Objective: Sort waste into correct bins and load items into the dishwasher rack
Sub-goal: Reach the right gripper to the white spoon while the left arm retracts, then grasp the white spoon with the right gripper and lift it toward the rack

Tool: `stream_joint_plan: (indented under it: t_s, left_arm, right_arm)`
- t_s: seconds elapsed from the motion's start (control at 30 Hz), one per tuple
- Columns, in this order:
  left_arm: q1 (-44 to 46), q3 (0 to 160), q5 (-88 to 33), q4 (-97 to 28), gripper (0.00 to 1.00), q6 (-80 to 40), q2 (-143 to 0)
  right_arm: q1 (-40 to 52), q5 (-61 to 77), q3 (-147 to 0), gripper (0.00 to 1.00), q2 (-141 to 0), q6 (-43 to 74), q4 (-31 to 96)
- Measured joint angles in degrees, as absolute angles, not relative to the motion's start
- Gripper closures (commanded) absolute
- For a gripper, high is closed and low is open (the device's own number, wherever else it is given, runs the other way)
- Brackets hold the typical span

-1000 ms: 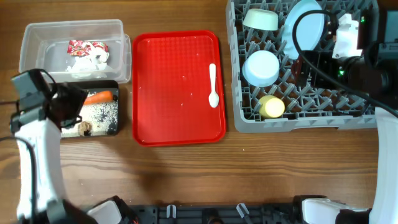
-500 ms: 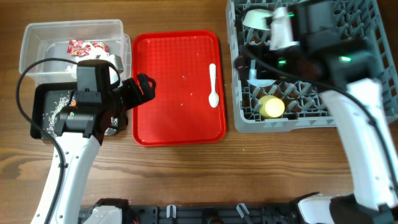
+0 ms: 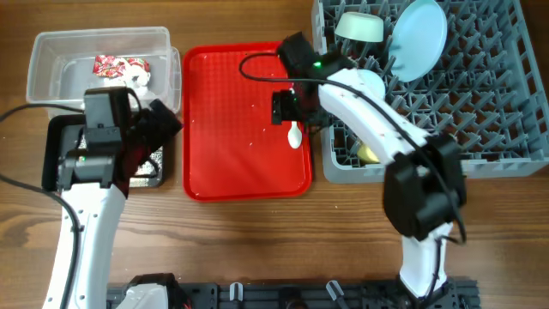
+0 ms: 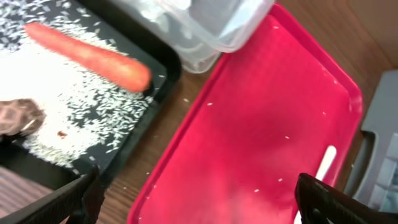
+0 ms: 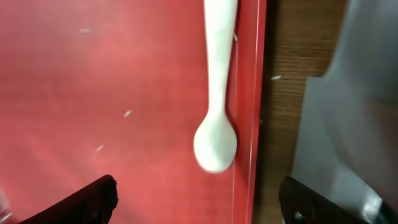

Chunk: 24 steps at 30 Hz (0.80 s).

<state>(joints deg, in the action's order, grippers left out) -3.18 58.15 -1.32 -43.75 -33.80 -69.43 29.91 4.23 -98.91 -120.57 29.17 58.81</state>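
Moved: my right gripper (image 3: 287, 107) has swung off the dishwasher rack (image 3: 480, 129) to hang over the red tray (image 3: 232, 154); my left gripper (image 3: 163, 120) has crossed the black tub (image 3: 53, 150) toward the tray's rim.
Right fingers: spread wide, nothing between them, one on each side of the wrist view.
White spoon (image 5: 215, 144): lying flat on the tray, just ahead of my right fingertips, bowl end nearest me.
Long axis: handle runs straight away from me, so my closing line crosses it squarely.
Tray rim: just beside the spoon on the rack side, so that finger has little room.
Left fingers: spread and empty, with the carrot (image 4: 93, 56) close by.
Nearer arm: my right; the spoon is well apart from my left.
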Motion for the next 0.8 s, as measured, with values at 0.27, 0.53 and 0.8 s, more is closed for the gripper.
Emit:
stream_joint_plan:
  t_s: [0.27, 0.53, 0.8]
  left_arm:
    - [-8.78, 58.15, -1.32, -45.78, 0.0, -34.68, -69.43]
    - [-8.97, 58.15, -1.32, -47.29, 0.0, -34.68, -69.43]
    - [-8.97, 58.15, -1.32, -47.59, 0.0, -34.68, -69.43]
  right_arm:
    - [31.57, 4.21, -98.85, 0.3, -125.62, 33.69, 54.76]
    - [32.23, 1.19, -98.85, 0.45, -127.96, 40.75, 51.37]
    - [32.23, 6.85, -99.68, 0.88, -129.82, 42.22, 52.73]
